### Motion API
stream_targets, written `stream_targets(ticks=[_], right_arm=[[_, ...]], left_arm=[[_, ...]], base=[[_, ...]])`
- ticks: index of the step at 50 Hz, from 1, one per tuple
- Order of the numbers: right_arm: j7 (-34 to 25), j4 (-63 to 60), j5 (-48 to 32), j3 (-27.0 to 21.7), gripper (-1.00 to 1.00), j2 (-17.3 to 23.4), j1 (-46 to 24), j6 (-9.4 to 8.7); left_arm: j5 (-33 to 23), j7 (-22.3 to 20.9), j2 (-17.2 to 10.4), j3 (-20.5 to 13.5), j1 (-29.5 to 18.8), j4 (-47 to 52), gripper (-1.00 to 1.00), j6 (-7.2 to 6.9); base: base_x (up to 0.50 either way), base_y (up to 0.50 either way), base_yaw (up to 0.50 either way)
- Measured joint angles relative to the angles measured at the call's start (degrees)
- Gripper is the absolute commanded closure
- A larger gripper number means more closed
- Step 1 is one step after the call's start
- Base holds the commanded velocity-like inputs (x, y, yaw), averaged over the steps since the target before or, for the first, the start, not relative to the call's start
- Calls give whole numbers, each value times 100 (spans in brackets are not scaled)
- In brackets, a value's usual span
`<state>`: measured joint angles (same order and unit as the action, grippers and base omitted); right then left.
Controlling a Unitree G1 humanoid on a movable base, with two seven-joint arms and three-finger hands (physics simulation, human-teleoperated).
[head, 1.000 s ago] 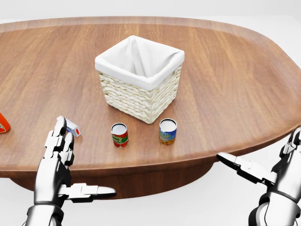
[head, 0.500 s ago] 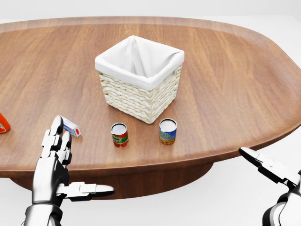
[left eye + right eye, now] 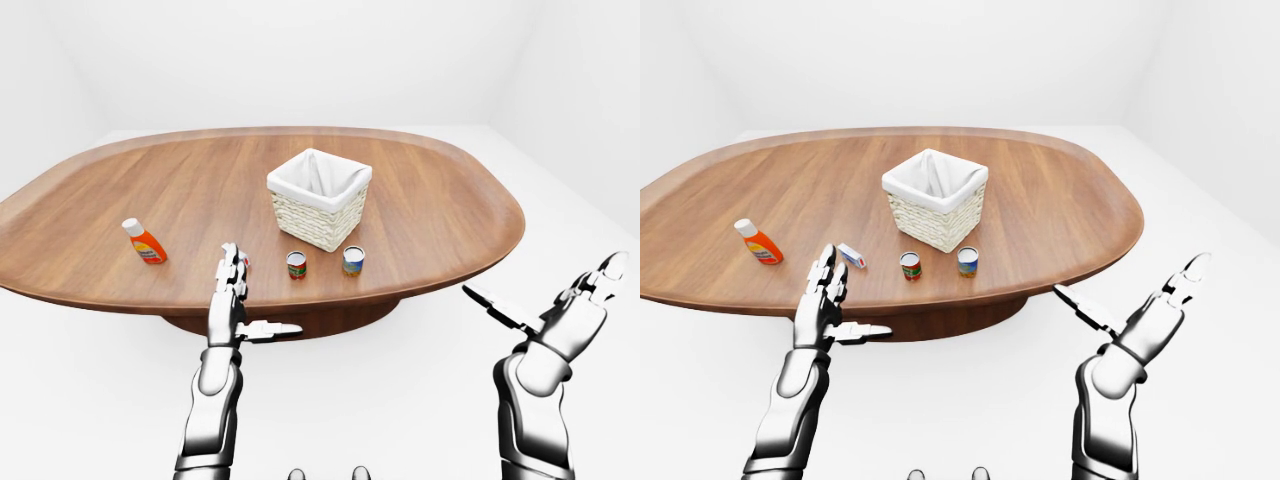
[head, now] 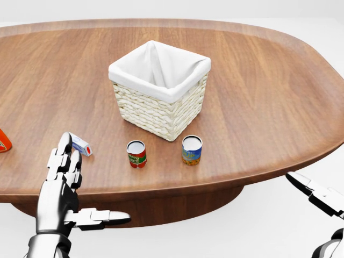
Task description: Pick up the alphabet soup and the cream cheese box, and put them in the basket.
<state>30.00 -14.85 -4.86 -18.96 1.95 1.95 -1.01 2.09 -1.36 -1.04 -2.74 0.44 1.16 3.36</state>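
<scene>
Fingers [image 4: 64, 156] of the left hand [image 4: 58, 193] are spread apart and pointing up, thumb stuck out sideways toward the head view's right; nothing is held. Fingertips overlap the tabletop [image 4: 269, 97] in that view, just left of the cream cheese box [image 4: 81, 144], not touching it as far as the view shows. Right hand [image 3: 1140, 322] is also splayed apart and empty, raised off the tabletop's right end, well apart from everything on it; only its thumb and part of the wrist show in the head view at bottom right.

Cream cheese box lies flat near the tabletop's near edge, left of the two cans. Tomato sauce can [image 4: 136, 153], red label, stands upright just right of the box. Second can [image 4: 191, 149], blue and yellow label, stands upright near it, further right. Both cans sit just below the basket [image 4: 161, 107] in the head view, apart from it. Basket is woven wicker with a white cloth liner, upright near the tabletop's centre; no contents visible inside. Orange bottle [image 3: 146, 241] with a white cap lies well left of the box.
</scene>
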Motion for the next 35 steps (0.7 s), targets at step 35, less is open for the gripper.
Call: stream_targets(ticks=[35], right_arm=[[0,18,222,-36,-100,-21,52,9]], left_arm=[[13,-19,0,-5,-1,-57,-100,50]], base=[[0,0,0]])
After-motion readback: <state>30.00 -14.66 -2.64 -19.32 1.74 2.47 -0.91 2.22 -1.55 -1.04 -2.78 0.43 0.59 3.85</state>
